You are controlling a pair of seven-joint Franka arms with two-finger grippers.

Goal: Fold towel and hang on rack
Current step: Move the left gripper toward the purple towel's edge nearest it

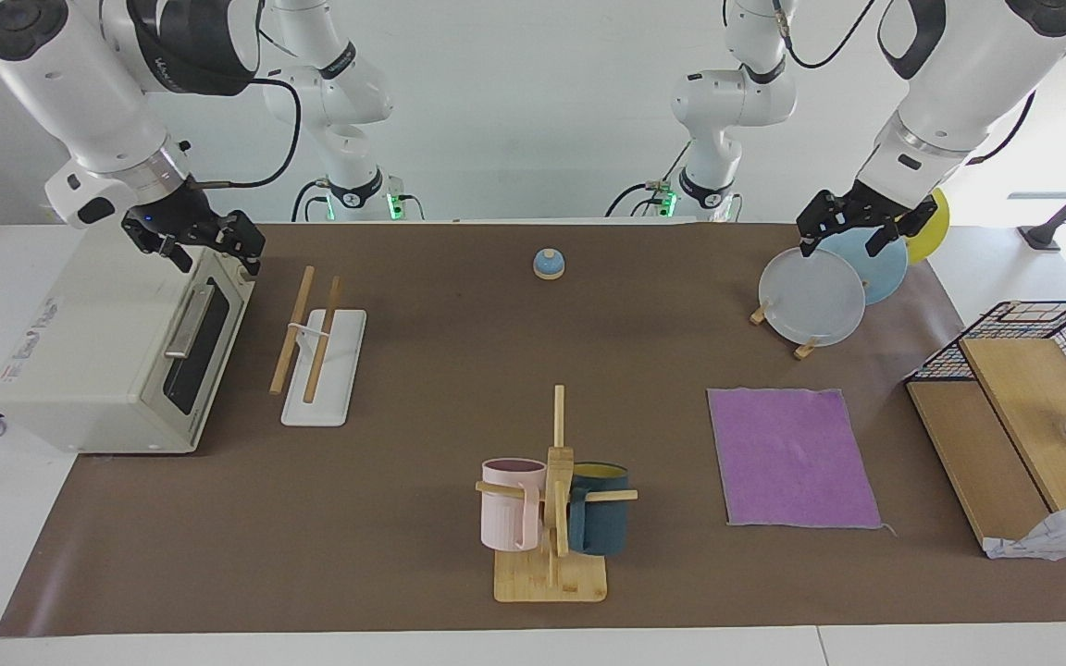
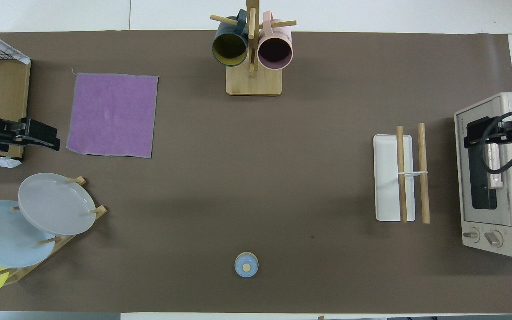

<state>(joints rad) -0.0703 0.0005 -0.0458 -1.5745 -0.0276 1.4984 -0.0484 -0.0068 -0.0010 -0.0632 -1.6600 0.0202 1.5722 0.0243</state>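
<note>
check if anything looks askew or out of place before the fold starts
Nothing stands out. The towel lies flat and unfolded on the mat, and the rack stands upright with both rods on its white base. Nothing is spilled or tipped.

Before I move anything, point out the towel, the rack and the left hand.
towel (image 1: 797, 458): facing view, middle of its purple face.
rack (image 1: 343, 356): facing view, bare part of its white base.
left hand (image 1: 852, 233): facing view, between its fingertips, over the plates.
</note>
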